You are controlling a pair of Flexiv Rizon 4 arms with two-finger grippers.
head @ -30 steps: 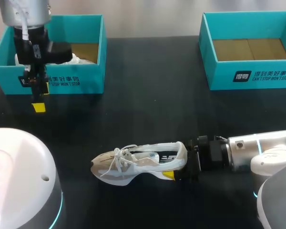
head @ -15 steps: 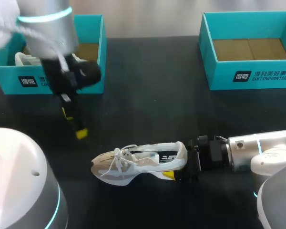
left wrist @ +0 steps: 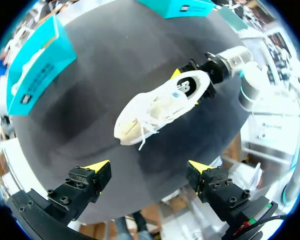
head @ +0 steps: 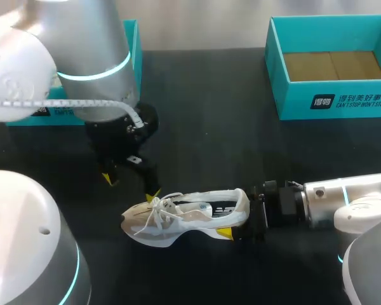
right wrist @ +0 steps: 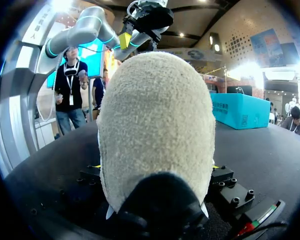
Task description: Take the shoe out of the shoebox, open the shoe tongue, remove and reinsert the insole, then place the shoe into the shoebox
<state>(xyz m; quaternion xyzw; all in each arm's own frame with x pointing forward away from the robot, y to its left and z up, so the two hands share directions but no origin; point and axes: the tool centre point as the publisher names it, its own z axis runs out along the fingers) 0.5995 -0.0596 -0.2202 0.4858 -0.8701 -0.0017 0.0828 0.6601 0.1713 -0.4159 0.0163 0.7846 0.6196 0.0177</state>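
A white and beige shoe [head: 184, 216] stands upright on the black table, toe toward the left. My right gripper [head: 238, 221] is shut on its heel, and the fuzzy heel [right wrist: 155, 135] fills the space between its fingers in the right wrist view. My left gripper [head: 130, 187] hangs open well above the toe and laces. Its yellow fingertips [left wrist: 97, 165] are spread wide with nothing between them, and the shoe [left wrist: 160, 107] lies ahead of them. The left teal shoebox [head: 132, 44] is mostly hidden behind my left arm.
A second teal shoebox [head: 330, 63] with a bare cardboard floor stands at the back right. In the left wrist view the left shoebox [left wrist: 37, 65] holds another white shoe. Bare black table lies between the boxes and the shoe.
My left arm has swung from the left shoebox forward and rightward, to well above the shoe's toe, fingers still open. The right gripper and the shoe have not moved.
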